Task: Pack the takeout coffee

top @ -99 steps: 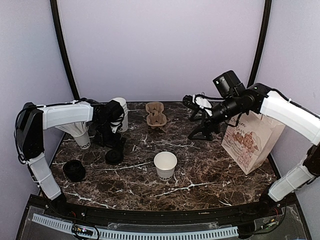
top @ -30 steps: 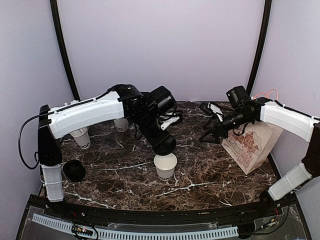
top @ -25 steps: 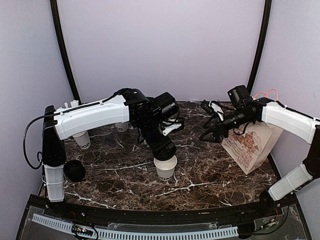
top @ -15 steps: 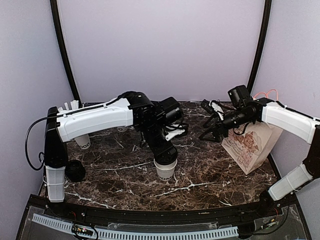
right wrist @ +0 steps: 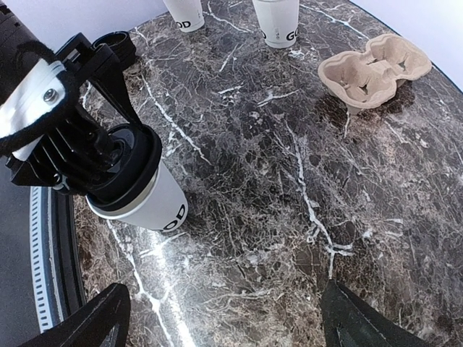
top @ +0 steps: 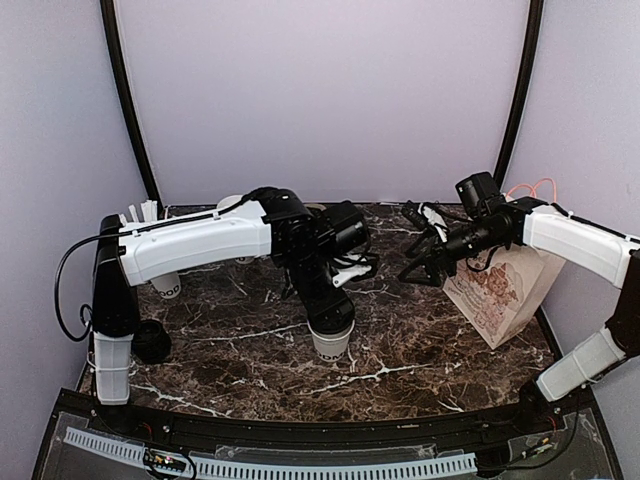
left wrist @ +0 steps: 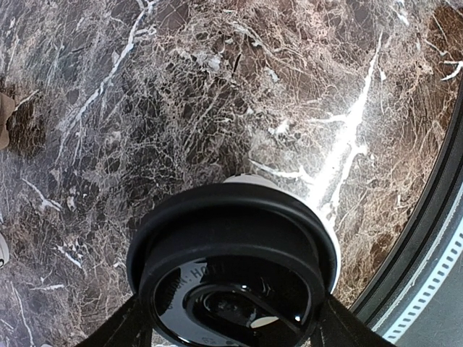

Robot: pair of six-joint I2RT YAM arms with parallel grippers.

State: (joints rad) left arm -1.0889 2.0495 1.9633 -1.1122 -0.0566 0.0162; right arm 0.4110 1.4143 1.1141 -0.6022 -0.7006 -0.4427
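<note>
While the wide-spread left gripper [right wrist: 108, 155] holds the lid [left wrist: 231, 289] atop the cup [right wrist: 155, 206], press squarely down; right gripper [top: 415, 268] gapes empty, apart from the cup.

Left arm [top: 190, 245] and right arm [top: 575, 235], above the table [top: 420, 340]: white shells, black joints. Black cable [top: 62, 290] loops off the left, another runs along the right.

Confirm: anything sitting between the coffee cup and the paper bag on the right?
Nothing on the table: bare marble runs from the cup to the paper bag. The right hand hangs open in the air over that stretch, close to the bag. The left hand grips the black lid at the cup's top.
</note>
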